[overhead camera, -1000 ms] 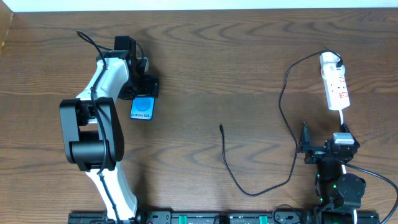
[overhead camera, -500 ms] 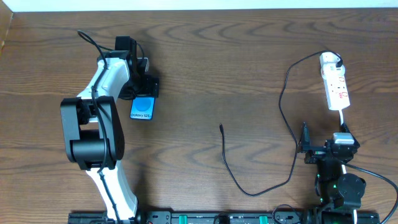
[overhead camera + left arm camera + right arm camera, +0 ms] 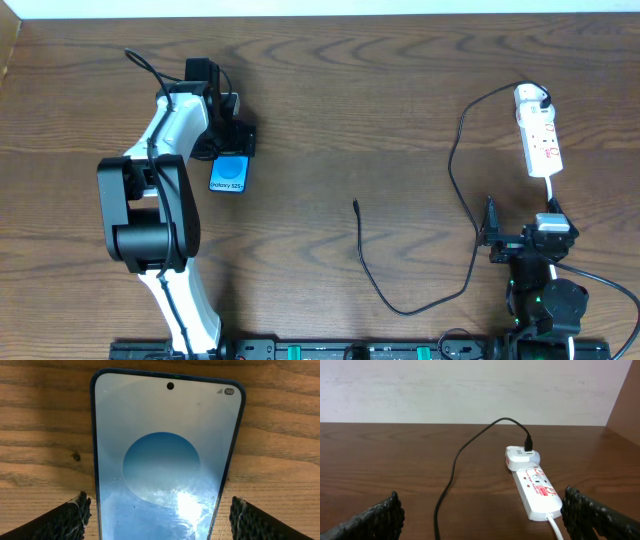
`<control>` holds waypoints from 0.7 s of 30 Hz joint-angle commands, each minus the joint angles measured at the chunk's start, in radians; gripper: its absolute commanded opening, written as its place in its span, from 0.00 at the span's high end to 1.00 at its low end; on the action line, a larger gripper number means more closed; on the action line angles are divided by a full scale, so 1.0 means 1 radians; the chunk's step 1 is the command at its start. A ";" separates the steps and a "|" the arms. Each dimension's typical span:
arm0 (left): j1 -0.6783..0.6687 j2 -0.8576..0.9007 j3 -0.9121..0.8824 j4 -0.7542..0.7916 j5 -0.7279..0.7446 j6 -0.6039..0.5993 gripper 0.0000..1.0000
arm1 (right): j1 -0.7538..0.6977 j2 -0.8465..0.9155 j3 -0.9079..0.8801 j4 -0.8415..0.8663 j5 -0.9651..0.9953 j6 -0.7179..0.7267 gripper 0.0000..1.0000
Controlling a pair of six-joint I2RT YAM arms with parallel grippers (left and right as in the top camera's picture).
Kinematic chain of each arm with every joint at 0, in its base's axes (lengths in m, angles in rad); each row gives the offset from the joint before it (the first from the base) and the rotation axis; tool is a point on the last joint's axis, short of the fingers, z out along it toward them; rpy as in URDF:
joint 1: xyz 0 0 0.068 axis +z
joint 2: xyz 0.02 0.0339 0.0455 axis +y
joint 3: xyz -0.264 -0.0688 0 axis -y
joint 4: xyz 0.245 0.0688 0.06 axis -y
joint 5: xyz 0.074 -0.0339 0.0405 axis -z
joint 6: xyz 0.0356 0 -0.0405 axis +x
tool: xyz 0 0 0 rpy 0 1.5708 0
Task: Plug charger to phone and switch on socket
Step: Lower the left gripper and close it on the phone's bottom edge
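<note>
Phone (image 3: pixel 167 460) labelled "Galaxy S25", "100", flanked by parted left gripper (image 3: pixel 160 512); right gripper (image 3: pixel 481 510) likewise parted

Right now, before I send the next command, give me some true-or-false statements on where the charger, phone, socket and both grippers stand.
1. The charger tip is already in the phone. False: it lies loose on the table, well apart from the phone.
2. The left gripper is open, with one finger on each side of the phone. True.
3. The white plug sits at one end of the socket. True.
4. The right gripper is shut on the cable. False: it is open and holds nothing.
5. The phone's screen is dark. False: it is lit blue.
</note>
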 commanded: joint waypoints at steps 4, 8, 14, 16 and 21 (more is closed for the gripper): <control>0.004 0.018 -0.002 0.003 -0.009 0.021 0.10 | 0.008 -0.007 -0.002 -0.005 0.008 0.013 0.01; 0.004 0.018 -0.003 0.009 -0.009 0.021 0.09 | 0.008 -0.007 -0.002 -0.004 0.008 0.013 0.01; 0.004 0.018 -0.013 0.033 -0.010 0.025 0.09 | 0.008 -0.007 -0.002 -0.004 0.008 0.013 0.01; 0.004 0.018 -0.018 0.035 -0.018 0.025 0.10 | 0.008 -0.007 -0.002 -0.004 0.008 0.013 0.01; 0.004 0.018 -0.039 0.046 -0.035 0.025 0.10 | 0.008 -0.007 -0.002 -0.004 0.008 0.013 0.01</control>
